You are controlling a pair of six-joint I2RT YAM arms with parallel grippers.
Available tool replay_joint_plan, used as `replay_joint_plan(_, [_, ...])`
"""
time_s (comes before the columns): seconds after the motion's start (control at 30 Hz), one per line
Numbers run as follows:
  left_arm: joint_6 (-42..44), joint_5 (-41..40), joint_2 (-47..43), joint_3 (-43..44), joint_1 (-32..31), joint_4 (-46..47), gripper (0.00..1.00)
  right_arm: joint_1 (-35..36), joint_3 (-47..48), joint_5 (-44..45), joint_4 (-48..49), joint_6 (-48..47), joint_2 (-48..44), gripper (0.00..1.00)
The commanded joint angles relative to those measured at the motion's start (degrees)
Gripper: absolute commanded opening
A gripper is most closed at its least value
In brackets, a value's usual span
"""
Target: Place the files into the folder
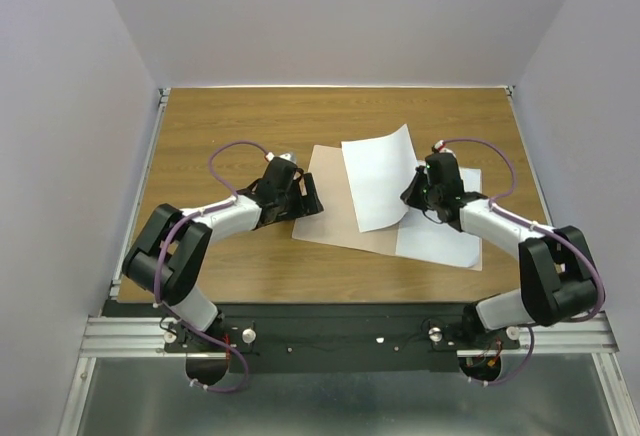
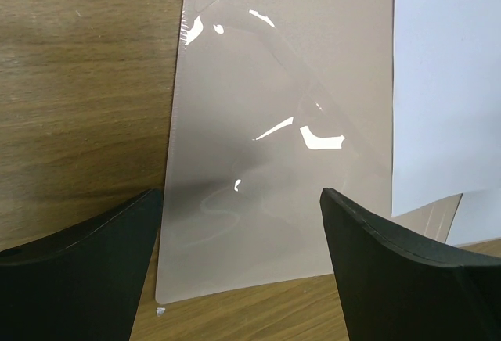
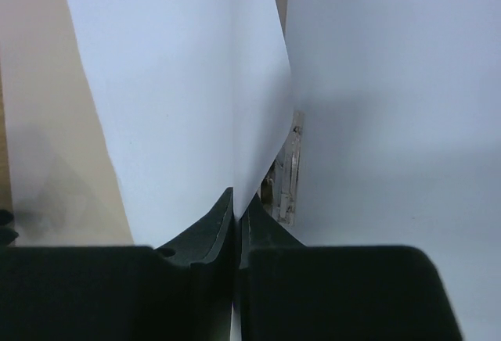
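The tan folder (image 1: 330, 214) lies flat in the middle of the table; its glossy face (image 2: 282, 161) fills the left wrist view. One white file (image 1: 380, 176) curls up off the folder, its right edge pinched in my shut right gripper (image 1: 415, 196). In the right wrist view the jaws (image 3: 239, 204) are closed on this sheet (image 3: 180, 83). A second white file (image 1: 440, 241) lies flat on the folder's right half, under that gripper (image 3: 391, 83). A small clip (image 3: 286, 184) shows just beyond the fingers. My left gripper (image 1: 305, 196) stands open over the folder's left edge (image 2: 241, 200), holding nothing.
Bare wooden tabletop (image 1: 220, 136) surrounds the folder. Grey walls close in on three sides. A metal rail (image 1: 340, 336) runs along the near edge by the arm bases. A tiny white scrap (image 2: 160, 310) lies by the folder's near corner.
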Motion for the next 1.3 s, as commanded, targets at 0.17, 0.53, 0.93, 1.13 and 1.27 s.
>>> replay_joint_plan(0.17, [-1.03,0.56,2.41,-2.05,-0.98,0.22,0.92,-0.16,-4.08,8.42,3.87,-8.34,-7.94,0.17])
replay_joint_plan(0.53, [-0.94,0.83,2.32,-2.75,-1.16,0.31,0.92,0.46,-7.42,-0.09,8.88,-9.48,-9.45,0.18])
replay_joint_plan(0.93, [-1.64,1.44,2.49,-3.37,-1.51,0.92,0.92,4.67,-9.79,0.53,12.92,-4.21,-7.33,0.2])
replay_joint_plan(1.13, [-2.08,1.88,2.84,-3.55,-1.78,1.27,0.92,5.11,-13.21,1.93,14.77,2.02,-8.92,0.22])
replay_joint_plan(1.27, [-2.43,1.97,2.76,-3.81,-2.04,1.53,0.92,5.91,-15.85,1.92,18.64,6.85,-7.78,0.23])
